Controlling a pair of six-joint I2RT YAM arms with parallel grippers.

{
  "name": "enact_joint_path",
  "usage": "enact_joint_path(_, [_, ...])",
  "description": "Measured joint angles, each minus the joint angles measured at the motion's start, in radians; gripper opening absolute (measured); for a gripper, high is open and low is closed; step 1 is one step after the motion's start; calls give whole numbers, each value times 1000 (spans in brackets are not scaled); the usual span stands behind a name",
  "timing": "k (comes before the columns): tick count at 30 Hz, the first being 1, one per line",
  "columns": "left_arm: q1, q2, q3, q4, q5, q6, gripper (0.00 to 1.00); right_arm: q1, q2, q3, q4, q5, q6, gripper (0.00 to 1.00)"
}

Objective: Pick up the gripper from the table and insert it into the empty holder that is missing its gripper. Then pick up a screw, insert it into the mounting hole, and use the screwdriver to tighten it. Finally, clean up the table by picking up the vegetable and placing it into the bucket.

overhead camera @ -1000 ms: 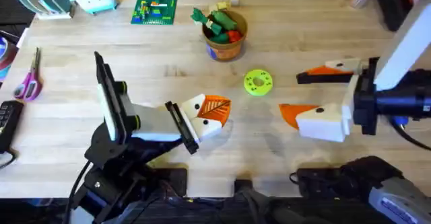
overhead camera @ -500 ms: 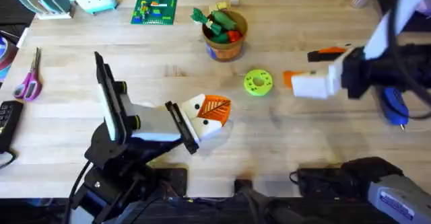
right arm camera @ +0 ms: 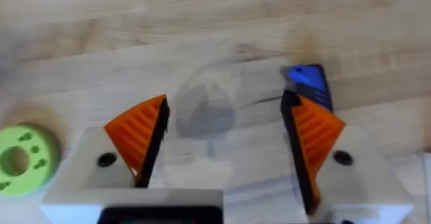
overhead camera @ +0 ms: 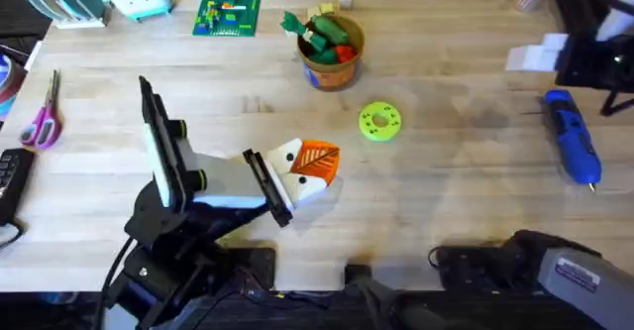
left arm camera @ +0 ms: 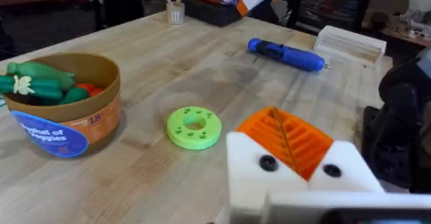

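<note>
My left gripper [overhead camera: 309,166] rests low on the table's front middle, its white fingers shut with the orange ribbed pads [left arm camera: 286,138] pressed together. At the far right edge my right gripper [overhead camera: 535,55] is raised and open, empty [right arm camera: 225,136]. The blue screwdriver [overhead camera: 573,137] lies on the table just below it, also visible [left arm camera: 286,54] [right arm camera: 306,79]. The brown bucket [overhead camera: 332,67] stands at the back middle and holds several toy vegetables, a dark green oblong vegetable [left arm camera: 37,89] among them. The loose gripper piece, the holder and the screw are out of view.
A lime-green disc [overhead camera: 379,120] with holes lies between the bucket and my left gripper. Pink-handled scissors [overhead camera: 42,117] lie at the left edge. A green brick plate [overhead camera: 228,13] sits at the back.
My right arm rose from the front right and swung back to the far right edge, uncovering the screwdriver. The left arm has not moved.
</note>
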Motion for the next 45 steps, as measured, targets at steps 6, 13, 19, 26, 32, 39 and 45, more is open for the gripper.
enact_joint_path(6, [0, 0, 0, 0, 0, 0, 13, -151, 72, 0, 6, 81, -114, 994])
enact_joint_path(13, [0, 0, 0, 0, 0, 0, 13, -261, 167, 0, 21, 102, -352, 993])
enact_joint_path(19, [0, 0, 0, 0, 0, 0, 13, -282, 285, 0, 41, 109, -470, 993])
enact_joint_path(26, [0, 0, 0, 0, 0, 0, 13, -283, 389, 0, 90, 109, -506, 992])
enact_joint_path(32, [0, 0, 0, 0, 0, 0, 13, -295, 454, -1, 113, 87, -510, 992])
enact_joint_path(39, [0, 0, 0, 0, 0, 0, 13, -390, 481, 0, 118, -60, -493, 992])
enact_joint_path(45, [0, 0, 0, 0, 0, 0, 13, -410, 515, 14, 127, -113, -483, 992])
